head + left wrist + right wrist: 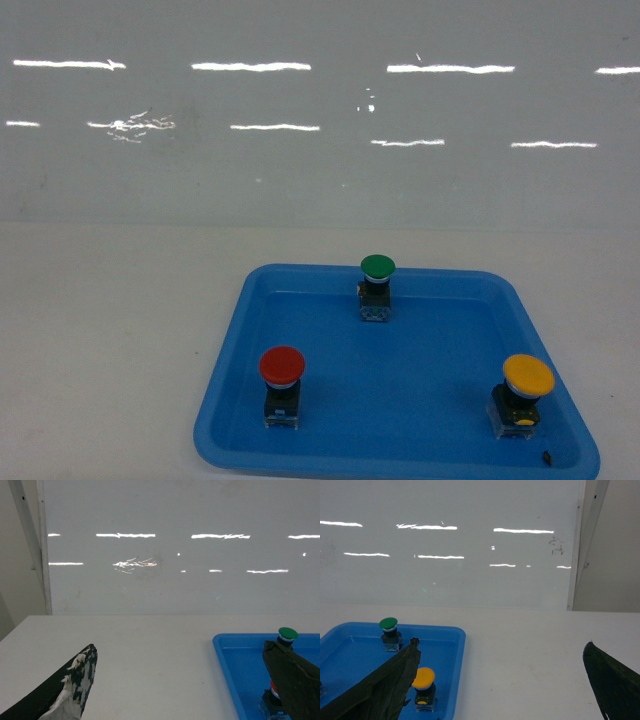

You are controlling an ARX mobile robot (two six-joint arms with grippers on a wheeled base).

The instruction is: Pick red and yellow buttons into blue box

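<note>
Your right fingers [395, 685] stand spread wide and empty, and the yellow button [423, 680] sits upright just beside the inner one, inside the shallow blue tray [455, 680] on the counter [530, 650]. Your left fingers [75, 690] are likewise parted, holding nothing; the red button [282, 370] lies to their right, mostly hidden behind one finger. Only the head view shows both buttons whole, with the green button [377, 268] farther back. No view shows the blue box.
</note>
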